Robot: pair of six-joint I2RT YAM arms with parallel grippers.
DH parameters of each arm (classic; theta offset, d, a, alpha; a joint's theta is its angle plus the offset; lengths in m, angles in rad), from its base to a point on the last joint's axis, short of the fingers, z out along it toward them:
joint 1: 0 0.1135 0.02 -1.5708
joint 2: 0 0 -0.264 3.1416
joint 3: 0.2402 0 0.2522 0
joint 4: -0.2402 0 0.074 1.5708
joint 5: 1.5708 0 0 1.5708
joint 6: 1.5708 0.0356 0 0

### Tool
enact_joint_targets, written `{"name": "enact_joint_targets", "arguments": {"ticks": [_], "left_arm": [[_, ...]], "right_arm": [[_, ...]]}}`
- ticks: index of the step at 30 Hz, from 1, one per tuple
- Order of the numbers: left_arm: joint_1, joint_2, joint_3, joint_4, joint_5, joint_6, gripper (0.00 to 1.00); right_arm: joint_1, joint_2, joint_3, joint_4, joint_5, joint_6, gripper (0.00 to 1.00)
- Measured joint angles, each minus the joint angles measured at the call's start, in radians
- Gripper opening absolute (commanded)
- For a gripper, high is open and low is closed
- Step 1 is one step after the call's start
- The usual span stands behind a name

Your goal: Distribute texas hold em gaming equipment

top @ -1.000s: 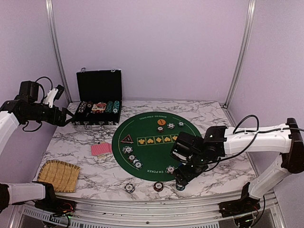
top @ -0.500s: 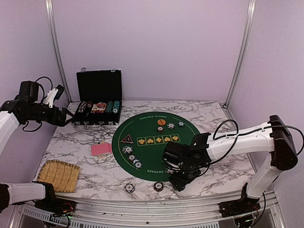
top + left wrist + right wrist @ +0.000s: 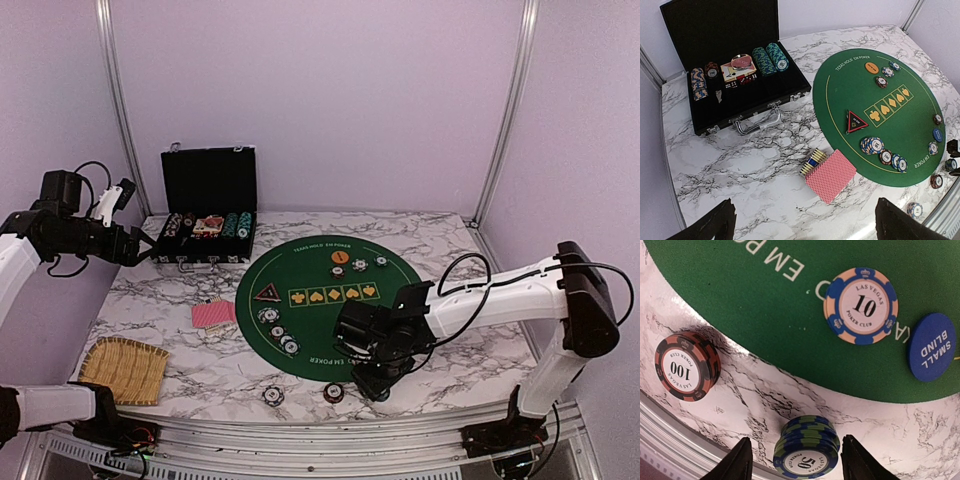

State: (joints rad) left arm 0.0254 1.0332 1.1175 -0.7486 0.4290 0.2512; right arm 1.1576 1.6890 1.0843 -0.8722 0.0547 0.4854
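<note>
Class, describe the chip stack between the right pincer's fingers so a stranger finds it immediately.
Start at the round green mat and go to its near edge, onto the marble table. Just off the mat, it is the blue-and-green stack marked 50, unlike the red-and-black 100 chip beside it.

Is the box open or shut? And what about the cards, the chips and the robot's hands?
Black chip case: lid open, standing upright.
Red-backed playing cards: face down on the marble table.
Blue-and-green 50 poker chip stack: upright on the table, ungripped.
Left gripper: open, empty.
Right gripper: open, straddling the chip stack.
</note>
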Motion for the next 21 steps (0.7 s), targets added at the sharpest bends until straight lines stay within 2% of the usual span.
{"name": "enact_joint_targets", "arguments": {"ticks": [4,19,21], "left_arm": [[0.0,0.0,0.0,0.0,0.0,0.0,0.99],[0.0,0.0,0.0,0.0,0.0,0.0,0.99],[0.0,0.0,0.0,-0.001,0.0,0.0,0.99]], "right_arm": [[0.0,0.0,0.0,0.001,0.004,0.0,0.51],[0.0,0.0,-0.008,0.005,0.014,0.001,0.43],[0.0,0.0,-0.009,0.005,0.014,0.001,0.4]]}}
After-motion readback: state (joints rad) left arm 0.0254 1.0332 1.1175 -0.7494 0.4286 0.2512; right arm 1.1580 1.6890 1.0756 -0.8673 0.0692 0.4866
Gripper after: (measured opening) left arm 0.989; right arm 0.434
